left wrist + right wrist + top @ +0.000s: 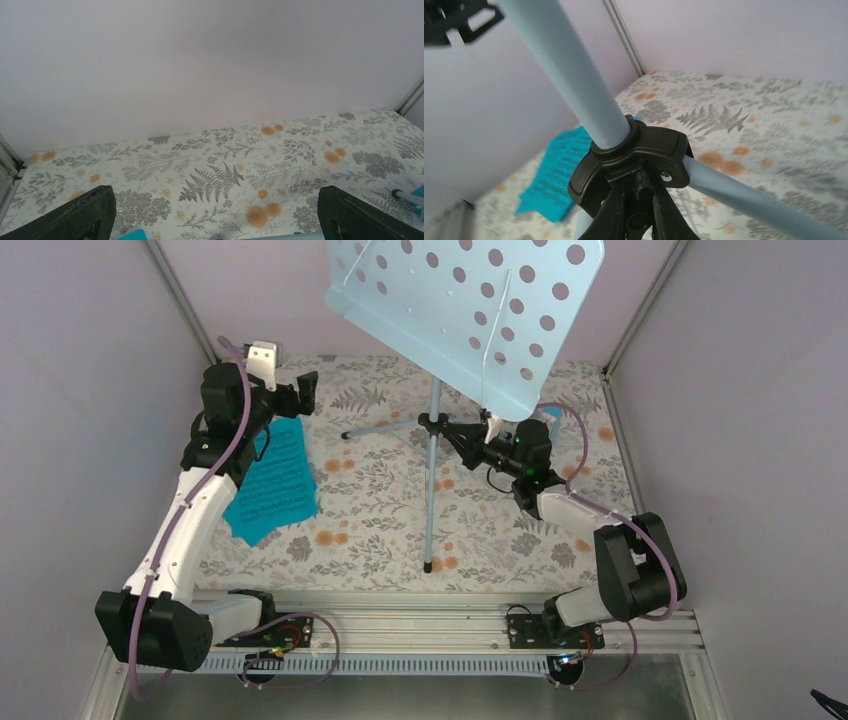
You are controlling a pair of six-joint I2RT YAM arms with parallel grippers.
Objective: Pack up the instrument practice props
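The pale blue music stand stands on the floral table, its perforated desk (470, 310) high at the back and its pole (432, 480) running down to a black tripod hub (433, 423). My right gripper (458, 433) is shut on a black knob of that hub (634, 155), its fingers (611, 215) on either side of it. The turquoise sheet-music pages (275, 480) lie flat at the left and also show in the right wrist view (554, 180). My left gripper (305, 392) is open and empty above the pages' far end, fingers (85, 215) wide apart. A small blue thing (548, 413), perhaps the metronome, is mostly hidden behind my right wrist.
Pale walls with metal corner posts (625, 330) close in the table on three sides. Thin tripod legs reach left (375, 430) and toward the near edge (428, 550). A metal rail (420, 625) carries the arm bases in front.
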